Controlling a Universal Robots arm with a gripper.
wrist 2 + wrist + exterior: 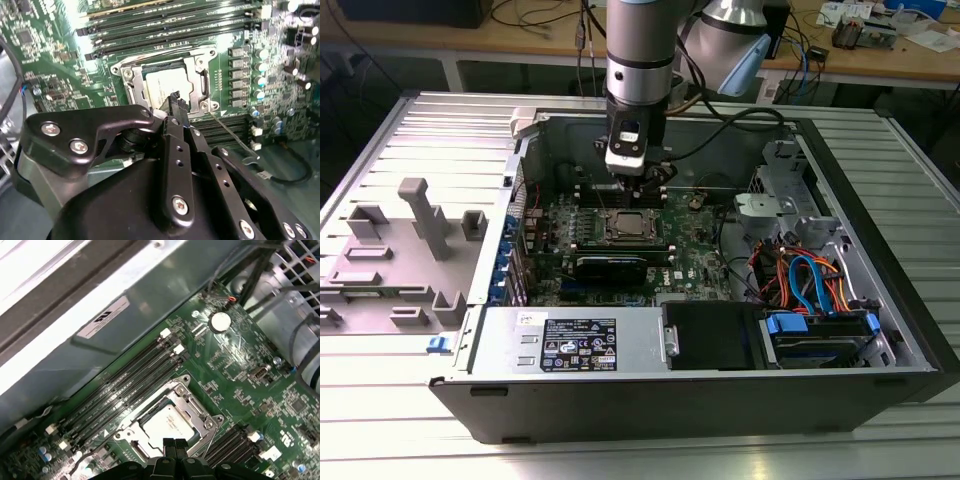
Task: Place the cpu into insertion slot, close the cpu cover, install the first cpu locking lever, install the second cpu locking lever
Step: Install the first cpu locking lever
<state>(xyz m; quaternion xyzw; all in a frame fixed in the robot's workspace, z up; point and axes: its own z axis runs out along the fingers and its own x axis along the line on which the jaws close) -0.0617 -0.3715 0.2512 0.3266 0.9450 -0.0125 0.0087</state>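
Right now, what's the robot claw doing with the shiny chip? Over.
Gripper shut, poised at the cpu edge. Cpu in the insertion slot, cpu cover down around it. One thin lever sticking out, unlatched.

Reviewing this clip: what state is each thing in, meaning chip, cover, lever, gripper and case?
cpu: seated in the insertion slot.
cpu cover: down flat, framing the chip.
locking lever: swung out, not latched.
gripper: shut, tips close over the cpu.
computer case: side panel off, open.
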